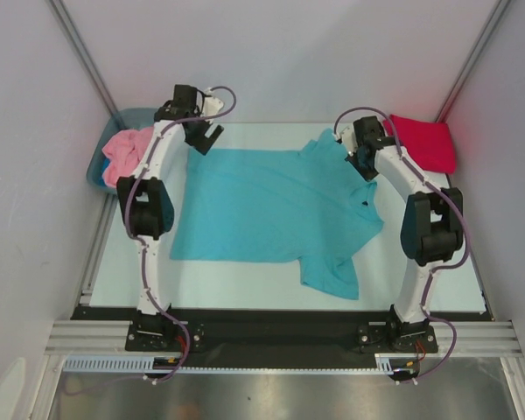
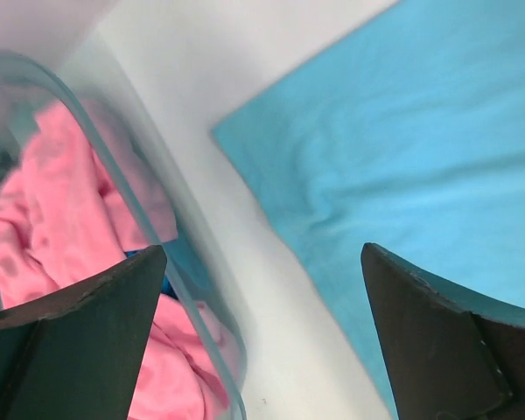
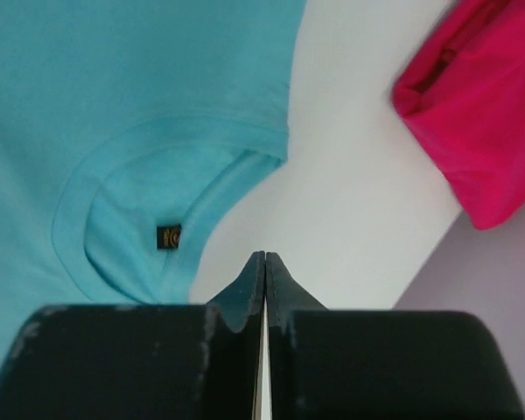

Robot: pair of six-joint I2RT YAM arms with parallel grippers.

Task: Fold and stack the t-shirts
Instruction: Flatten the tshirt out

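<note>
Both arms [image 1: 149,210] reach forward, left pincer [image 2: 262,254] wide open and empty, right pincer [image 3: 264,255] closed beside the turquoise t-shirt [image 1: 262,206].

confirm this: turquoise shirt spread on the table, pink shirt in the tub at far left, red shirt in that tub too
No: the red shirt is not in the tub; the top external view shows it on the table at the far right. The turquoise shirt and pink shirt are as you say.
</note>
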